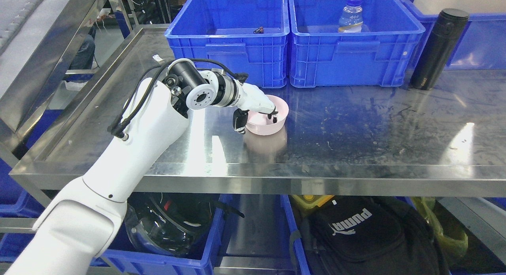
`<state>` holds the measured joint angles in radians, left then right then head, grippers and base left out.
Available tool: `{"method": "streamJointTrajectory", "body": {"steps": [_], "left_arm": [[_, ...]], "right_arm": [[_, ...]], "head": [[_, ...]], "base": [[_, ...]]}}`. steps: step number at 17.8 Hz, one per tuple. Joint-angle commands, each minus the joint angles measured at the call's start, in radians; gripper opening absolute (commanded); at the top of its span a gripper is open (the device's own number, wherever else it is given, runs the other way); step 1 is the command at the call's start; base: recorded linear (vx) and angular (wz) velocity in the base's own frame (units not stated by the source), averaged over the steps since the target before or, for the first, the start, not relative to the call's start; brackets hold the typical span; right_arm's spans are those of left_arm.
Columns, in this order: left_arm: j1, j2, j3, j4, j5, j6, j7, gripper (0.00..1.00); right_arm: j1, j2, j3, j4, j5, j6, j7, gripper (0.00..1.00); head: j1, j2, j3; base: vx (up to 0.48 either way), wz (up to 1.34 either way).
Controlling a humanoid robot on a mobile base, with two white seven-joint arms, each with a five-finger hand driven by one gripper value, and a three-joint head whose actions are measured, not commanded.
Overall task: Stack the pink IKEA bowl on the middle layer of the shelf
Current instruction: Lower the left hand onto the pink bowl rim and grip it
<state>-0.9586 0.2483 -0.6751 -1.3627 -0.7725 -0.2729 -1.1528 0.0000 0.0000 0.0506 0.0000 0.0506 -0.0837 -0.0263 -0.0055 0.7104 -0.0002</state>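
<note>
Pink bowl [269,119]: smooth matte plastic, round, shallow, straight-walled, standing upright on the stainless steel shelf [355,129], a little in front of the left blue crate [233,34]. Shelf surface brushed and scuffed, glossy enough to throw a pale pink reflection just under the bowl, with a raised lip along its left and front edges.

Left hand [255,105]: glossy white shell, black-tipped fingers [273,116], reaching in from the lower left on a white arm with a black cylindrical wrist joint and loose black cables. Fingers draped over the bowl's near-left rim and curled down into it, thumb hanging outside the wall on the left; rim loosely between the two, bowl still flat on the steel.

Two blue crates at the back, ribbed hard plastic, rectangular, side by side. Clear water bottle [351,15] with a blue cap inside the right blue crate [355,42]. Tall black cylindrical flask [437,49], matte, upright at the far right. Below the shelf, a black fabric bag [367,235] and a dark rounded helmet [174,223] in a lower blue bin.
</note>
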Motion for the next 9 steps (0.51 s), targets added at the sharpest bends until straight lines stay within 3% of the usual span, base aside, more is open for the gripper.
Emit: {"method": "streamJointTrajectory", "body": {"steps": [1, 5, 9], "left_arm": [[0.001, -0.084, 0.002, 0.111, -0.004, -0.022, -0.001, 0.64], [0.003, -0.086, 0.037, 0.109, -0.002, -0.037, -0.01, 0.44], [0.032, -0.084, 0.109, 0.109, 0.004, -0.104, -0.031, 0.07]], "right_arm": [[0.022, -0.018, 0.0, -0.017, 0.0, 0.001, 0.0, 1.0], [0.022, -0.018, 0.0, -0.017, 0.0, 0.001, 0.0, 1.0], [0.022, -0.018, 0.0, -0.017, 0.0, 0.001, 0.0, 1.0]], "head": [[0.0, 0.0, 0.0], [0.0, 0.0, 0.0], [0.0, 0.0, 0.0]], "base": [[0.0, 0.0], [0.0, 0.0], [0.001, 0.02]]}}
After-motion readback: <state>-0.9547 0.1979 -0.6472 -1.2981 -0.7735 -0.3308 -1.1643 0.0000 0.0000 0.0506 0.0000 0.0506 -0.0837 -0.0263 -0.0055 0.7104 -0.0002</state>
